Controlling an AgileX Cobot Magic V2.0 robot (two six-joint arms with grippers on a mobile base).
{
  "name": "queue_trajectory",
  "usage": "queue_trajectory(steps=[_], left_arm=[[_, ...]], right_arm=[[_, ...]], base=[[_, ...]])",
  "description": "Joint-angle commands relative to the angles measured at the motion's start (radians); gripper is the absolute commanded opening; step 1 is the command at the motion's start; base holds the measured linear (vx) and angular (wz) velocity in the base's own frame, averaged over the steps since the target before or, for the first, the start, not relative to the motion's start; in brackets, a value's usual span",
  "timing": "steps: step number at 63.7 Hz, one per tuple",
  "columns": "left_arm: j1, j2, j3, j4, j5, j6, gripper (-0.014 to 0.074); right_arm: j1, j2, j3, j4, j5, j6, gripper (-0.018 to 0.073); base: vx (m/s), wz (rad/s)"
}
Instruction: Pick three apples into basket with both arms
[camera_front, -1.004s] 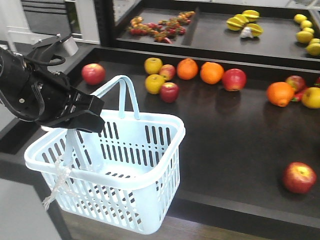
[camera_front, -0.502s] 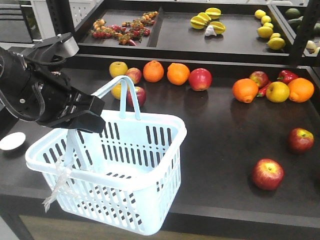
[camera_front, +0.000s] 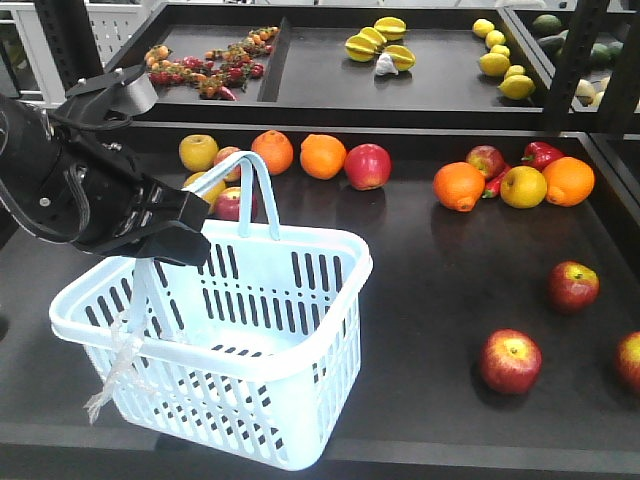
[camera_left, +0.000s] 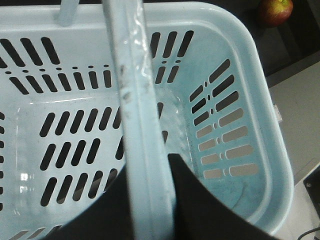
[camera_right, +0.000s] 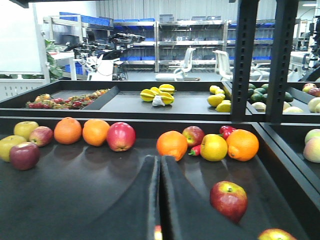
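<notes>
Apples (camera_front: 510, 361) now farther left; empty basket (camera_front: 255, 410) in left fingers (camera_front: 172, 238).

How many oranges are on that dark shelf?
4. The first orange and second orange lie side by side behind the basket, left of a red apple. The third orange and fourth orange flank a yellow fruit. The basket could hide more.

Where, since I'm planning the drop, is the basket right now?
Front view, lower left: the basket, held by the left gripper, at the table's front edge.
</notes>
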Motion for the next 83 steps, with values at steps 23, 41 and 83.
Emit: queue_trajectory(steps=[23,41,83], left_arm=[[-0.005,-0.036,-0.023,-0.045,-0.043,-0.007,-0.0008],[-0.005,-0.036,-0.023,-0.045,-0.043,-0.007,-0.0008],[-0.005,-0.036,-0.023,-0.045,-0.043,-0.007,-0.0008]], right_arm=[[-0.005,-0.011,0.015,-0.006,-0.07,-0.002,-0.0004],[-0.005,-0.011,0.015,-0.006,-0.07,-0.002,-0.0004],[-0.005,-0.011,0.015,-0.006,-0.07,-0.002,-0.0004]], base=[[0.08,-0.11],[0.07,-0.04],[0.06,-0.01]])
